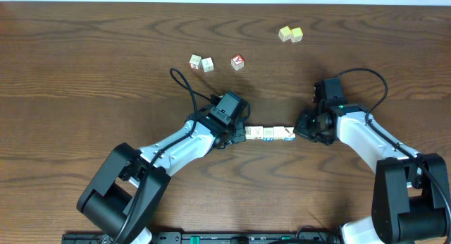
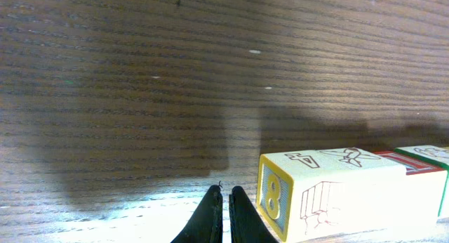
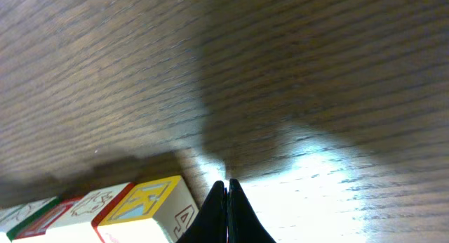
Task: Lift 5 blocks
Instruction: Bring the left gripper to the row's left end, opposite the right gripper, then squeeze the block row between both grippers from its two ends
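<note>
At the left gripper (image 2: 226,201): closed tip to tip, clamped on nothing, set just left of the left end block (image 2: 330,194). Contact there hard to confirm. Same at the right gripper (image 3: 226,195): shut on itself, holding nothing, sitting just right of the right end block (image 3: 151,204).

From above, both facing each other along one line, with the row of blocks (image 1: 269,133) laid end to end between them, near the middle of the table (image 1: 84,75). Looks like five in the row, though seams too small to count with certainty.

Judged as the squeeze stage: lined up and bracketed at both ends, ready to be pinched lengthwise and raised as one bar. Cannot tell whether clear of the wood yet; no plain gap under the row in either wrist view. Likely done: gathering and aligning. Likely left: the lift itself, or most of it.

Farther off, toward the far side: two small white cubes (image 1: 196,61) and a red-faced cube (image 1: 237,61). At far right, two pale yellow cubes (image 1: 285,34).
</note>
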